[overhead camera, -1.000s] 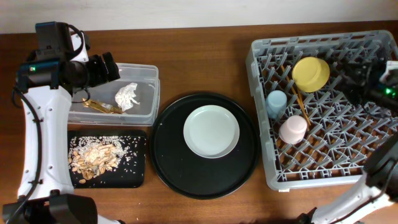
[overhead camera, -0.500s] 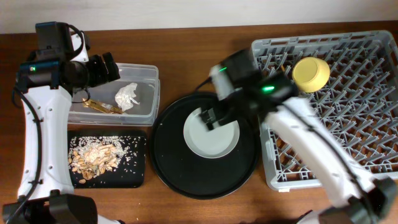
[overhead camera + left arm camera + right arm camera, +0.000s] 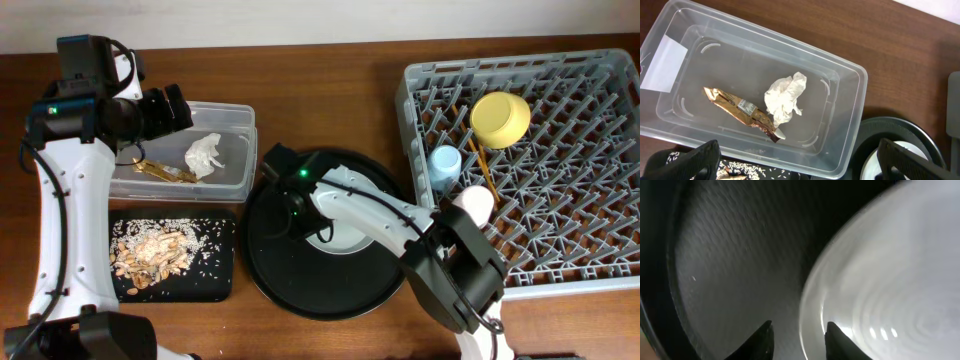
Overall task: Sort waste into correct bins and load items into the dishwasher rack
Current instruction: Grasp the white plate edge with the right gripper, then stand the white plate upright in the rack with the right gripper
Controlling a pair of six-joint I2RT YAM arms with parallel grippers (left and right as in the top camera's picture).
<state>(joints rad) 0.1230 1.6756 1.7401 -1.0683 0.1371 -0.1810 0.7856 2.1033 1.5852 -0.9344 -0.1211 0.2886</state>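
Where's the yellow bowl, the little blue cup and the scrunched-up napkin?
yellow bowl (image 3: 500,118): overhead view, middle of its yellow surface.
light-blue cup (image 3: 445,162): overhead view, middle of the cup.
napkin (image 3: 784,99): left wrist view, centre of the crumpled paper.

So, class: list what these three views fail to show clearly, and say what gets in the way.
Overhead: pale grey-white round plate mostly covered by the right arm.
Right wrist: blurred close-up; unclear whether the right gripper touches the plate's rim.
Left wrist: shallow black rectangular tray cut off by the bottom edge.
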